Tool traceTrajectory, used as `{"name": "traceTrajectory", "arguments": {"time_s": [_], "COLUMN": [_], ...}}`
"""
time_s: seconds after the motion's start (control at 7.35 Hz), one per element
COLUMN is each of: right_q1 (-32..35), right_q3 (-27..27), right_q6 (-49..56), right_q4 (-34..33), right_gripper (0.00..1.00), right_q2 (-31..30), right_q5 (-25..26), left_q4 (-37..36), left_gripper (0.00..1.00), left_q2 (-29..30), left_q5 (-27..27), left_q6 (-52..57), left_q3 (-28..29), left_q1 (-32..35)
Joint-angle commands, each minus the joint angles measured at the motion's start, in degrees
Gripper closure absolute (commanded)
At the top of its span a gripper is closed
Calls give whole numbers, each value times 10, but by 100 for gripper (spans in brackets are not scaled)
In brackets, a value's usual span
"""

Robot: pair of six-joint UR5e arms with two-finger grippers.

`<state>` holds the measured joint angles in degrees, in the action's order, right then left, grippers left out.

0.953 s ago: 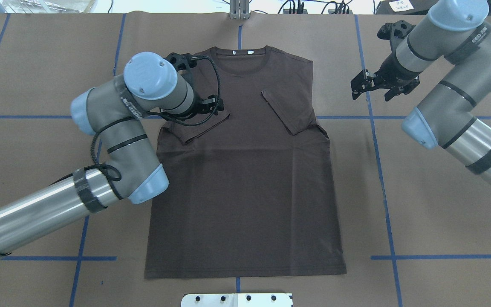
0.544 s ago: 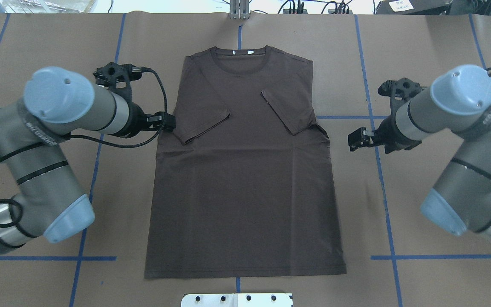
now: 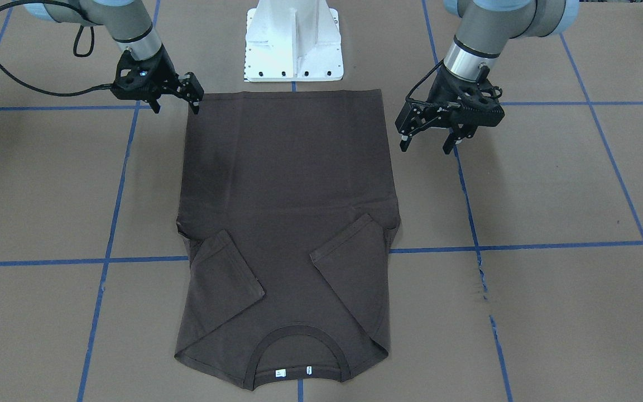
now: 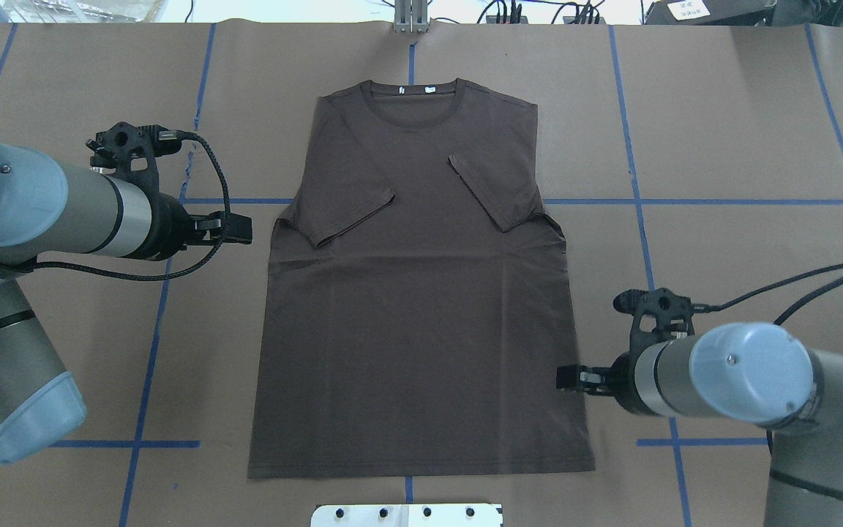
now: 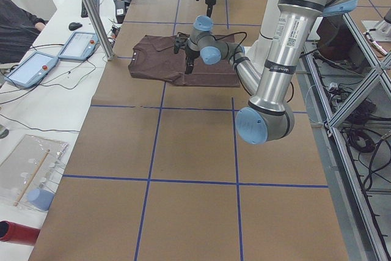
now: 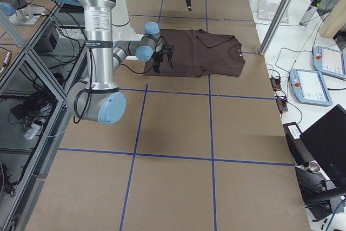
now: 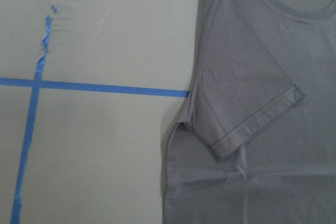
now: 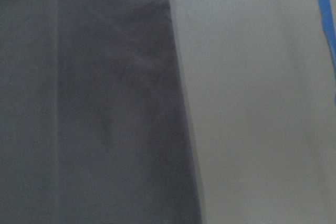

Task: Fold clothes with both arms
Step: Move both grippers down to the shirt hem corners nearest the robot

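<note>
Hem of T-shirt (image 4: 421,329) toward near edge of desk (image 4: 721,146), shirt flat mid-desk | right end effector (image 3: 175,103) fingers apart, at shirt's right edge by hem | left end effector (image 3: 426,144) fingers apart, just off shirt's left edge, over bare desk | sleeves (image 4: 348,212) folded onto chest | collar (image 3: 299,330) toward far edge

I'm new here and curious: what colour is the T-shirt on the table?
The T-shirt is plain dark brown, clearest in the overhead view.

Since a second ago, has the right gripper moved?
Yes. The right gripper has come down the overhead view, from above the upper blue tape line to beside the brown T-shirt's lower edge.
</note>
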<state>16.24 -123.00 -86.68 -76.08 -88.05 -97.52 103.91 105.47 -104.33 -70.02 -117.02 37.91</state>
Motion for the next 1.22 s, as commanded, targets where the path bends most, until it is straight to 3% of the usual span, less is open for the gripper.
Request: {"name": "traceTrajectory", "arguments": {"time_s": [0.0,0.82,1.09], "right_q1": [-61,-76,-76], "right_q3": [4,47,45], "right_q6": [-35,-39,-50], "right_q4": [1,21,21], "right_gripper": [1,8,37], "right_q2": [-10,-3,-3], "right_q5": [42,31,19], "left_q4": [0,0,0], "left_gripper": [0,0,0], "left_q2": [-2,3,2], "left_q5": [2,3,3], "left_q6": [0,-2,-2], "left_q3": [-1,-10,-10], "left_q1": [-1,1,1]}}
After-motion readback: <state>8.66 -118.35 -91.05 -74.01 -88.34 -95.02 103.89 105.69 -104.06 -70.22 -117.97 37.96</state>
